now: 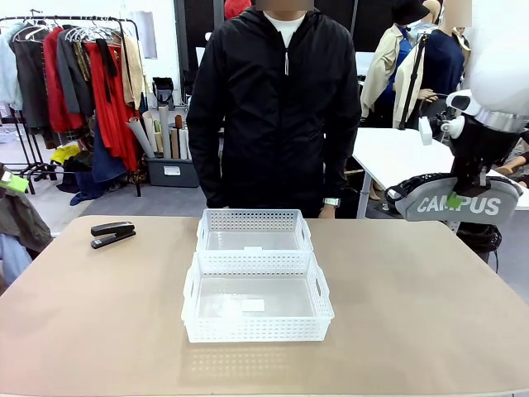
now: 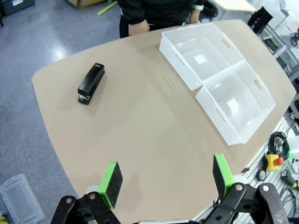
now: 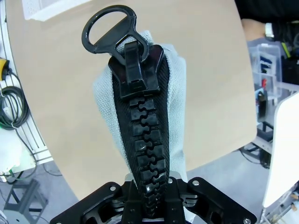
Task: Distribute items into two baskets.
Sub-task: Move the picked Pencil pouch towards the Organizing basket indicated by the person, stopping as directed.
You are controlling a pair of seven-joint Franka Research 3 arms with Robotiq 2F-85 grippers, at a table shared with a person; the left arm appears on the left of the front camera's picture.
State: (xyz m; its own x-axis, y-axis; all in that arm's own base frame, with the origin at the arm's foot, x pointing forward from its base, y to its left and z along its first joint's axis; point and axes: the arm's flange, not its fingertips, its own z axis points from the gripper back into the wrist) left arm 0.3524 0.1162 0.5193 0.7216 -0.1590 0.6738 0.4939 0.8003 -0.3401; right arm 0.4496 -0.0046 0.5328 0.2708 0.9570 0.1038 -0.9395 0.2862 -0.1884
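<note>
Front view: two white baskets sit mid-counter (image 1: 413,314), one behind the other and touching. That's the near basket (image 1: 256,329) and the far basket (image 1: 252,218), both with nothing in them. The stapler (image 1: 112,233) lies on the counter at the far left, well apart from the baskets. Over on the right, the right pincer (image 1: 473,187) is clamped on the grey pouch (image 1: 453,203) and holds it up in the air, off the counter, with the CAMPUS lettering facing the camera. A person (image 1: 277,107) in a black jacket stands at the far side.

Left wrist view: the left pincer (image 2: 167,179) is spread wide with nothing between the green pads (image 2: 112,179), hanging high above bare counter. From up here the stapler is on the left and the baskets are on the right.

Right wrist view: the pouch sticks straight out of the pincer's closed grip. Its chunky black zip (image 3: 140,126) runs up the middle to a ring pull (image 3: 110,28), with the counter below it.
</note>
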